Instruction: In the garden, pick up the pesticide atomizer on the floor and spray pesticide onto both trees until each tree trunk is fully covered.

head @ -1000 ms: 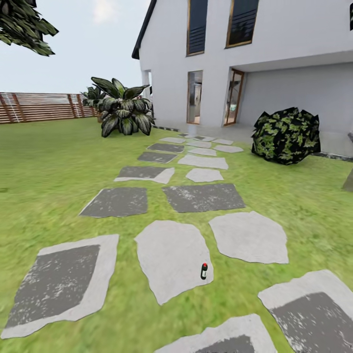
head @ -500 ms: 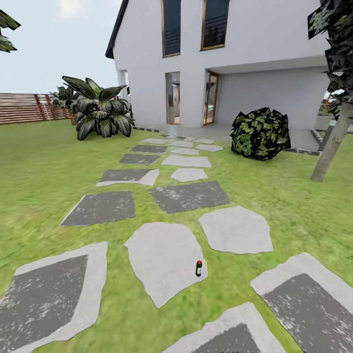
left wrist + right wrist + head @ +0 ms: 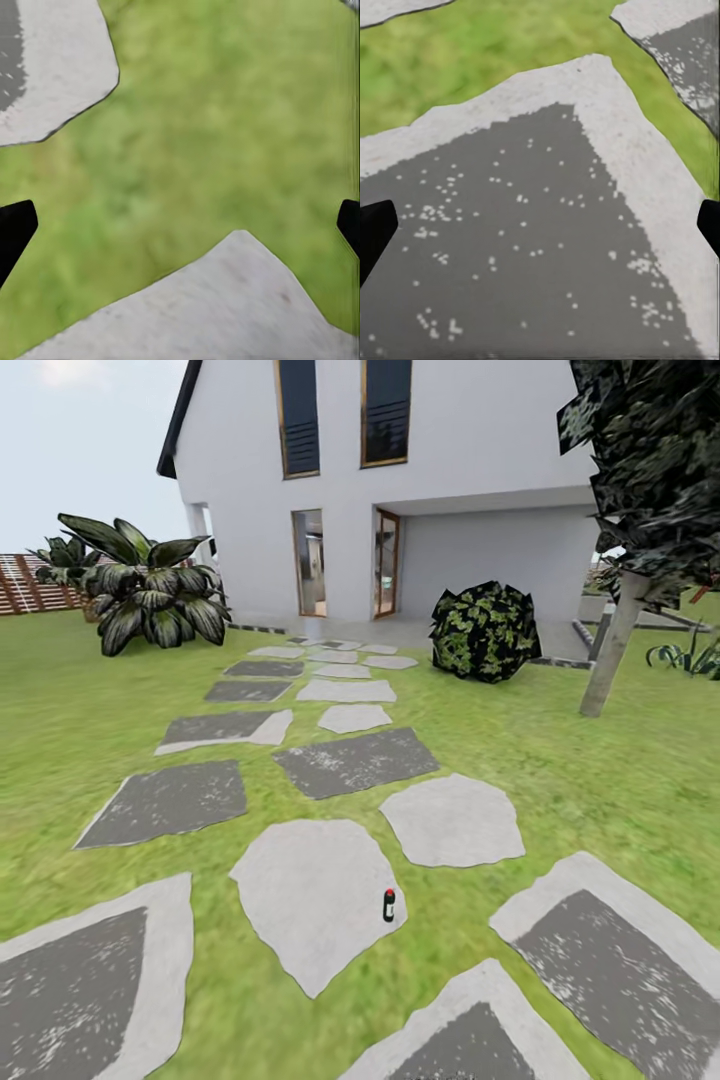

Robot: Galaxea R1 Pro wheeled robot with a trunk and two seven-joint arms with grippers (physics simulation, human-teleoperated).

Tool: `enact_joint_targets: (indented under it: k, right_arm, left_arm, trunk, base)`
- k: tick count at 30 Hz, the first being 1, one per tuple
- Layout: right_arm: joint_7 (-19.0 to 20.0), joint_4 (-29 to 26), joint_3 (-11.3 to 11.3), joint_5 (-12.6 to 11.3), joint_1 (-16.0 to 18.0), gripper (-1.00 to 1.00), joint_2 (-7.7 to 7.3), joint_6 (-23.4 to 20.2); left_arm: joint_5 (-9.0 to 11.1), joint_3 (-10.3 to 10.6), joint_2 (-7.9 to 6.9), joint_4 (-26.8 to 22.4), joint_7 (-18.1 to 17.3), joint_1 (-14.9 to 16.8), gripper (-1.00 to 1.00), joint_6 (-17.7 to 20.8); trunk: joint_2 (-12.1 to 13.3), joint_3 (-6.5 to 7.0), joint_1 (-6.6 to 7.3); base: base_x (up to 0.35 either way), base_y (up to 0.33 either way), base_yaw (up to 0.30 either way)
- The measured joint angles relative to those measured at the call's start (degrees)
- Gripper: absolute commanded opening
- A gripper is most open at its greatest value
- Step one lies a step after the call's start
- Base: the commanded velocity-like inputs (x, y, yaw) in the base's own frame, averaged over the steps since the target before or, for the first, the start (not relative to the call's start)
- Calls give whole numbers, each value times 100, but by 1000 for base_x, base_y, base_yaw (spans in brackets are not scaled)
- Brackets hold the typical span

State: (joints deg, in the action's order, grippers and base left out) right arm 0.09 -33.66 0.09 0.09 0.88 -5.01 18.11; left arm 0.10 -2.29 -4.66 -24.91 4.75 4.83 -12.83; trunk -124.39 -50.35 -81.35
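1. The pesticide atomizer [image 3: 389,905] stands upright on the right edge of a pale grey stepping stone [image 3: 310,895], close to where the stone meets the grass lawn [image 3: 90,720], low and near the middle of the head view.
2. The bottle is black with a red cap and a pale mark on its side; finer detail is too small to tell.
3. The left tool [image 3: 180,225] appears in the left wrist view as two dark fingertips [image 3: 13,229] at opposite edges of the picture, set wide apart with nothing between them. Beneath it lie grass and the pointed corner of a pale stone [image 3: 217,307].
4. The right tool [image 3: 540,225] is likewise spread wide and empty in the right wrist view, one dark fingertip [image 3: 375,225] at each side. It hangs over a stone with a dark speckled centre and pale border [image 3: 532,247].
5. The atomizer lies on the ground ahead of the robot, touching neither tool; how far it sits from either cannot be told.
6. A tree [image 3: 650,470] with dark jagged foliage stands at the right of the lawn, its pale trunk [image 3: 612,648] leaning slightly, well apart from the atomizer.
7. Beyond the path are a white house [image 3: 440,480], a round bush [image 3: 485,630], a broad-leaved palm [image 3: 150,595] and a slatted brown fence [image 3: 25,580].
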Motion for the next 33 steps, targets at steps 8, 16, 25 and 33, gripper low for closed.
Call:
enact_joint_targets:
  k: [8, 16, 25, 33]
  right_arm:
    - [0, 0, 0, 0, 0, 100, 0, 0]
    - [0, 0, 0, 0, 0, 100, 0, 0]
    - [0, 0, 0, 0, 0, 100, 0, 0]
    - [0, 0, 0, 0, 0, 100, 0, 0]
  left_arm:
    - [-1, 0, 0, -5, 0, 0, 100, 0]
    - [1, 0, 0, -5, 0, 0, 100, 0]
    - [3, 0, 0, -5, 1, 0, 100, 0]
    - [5, 0, 0, -5, 1, 0, 100, 0]
  trunk:
    - [0, 0, 0]
    - [0, 0, 0]
    - [0, 0, 0]
    - [0, 0, 0]
  base:
    - [0, 1, -269]
    - [0, 0, -268]
    - [0, 143, -269]
    - [0, 298, -269]
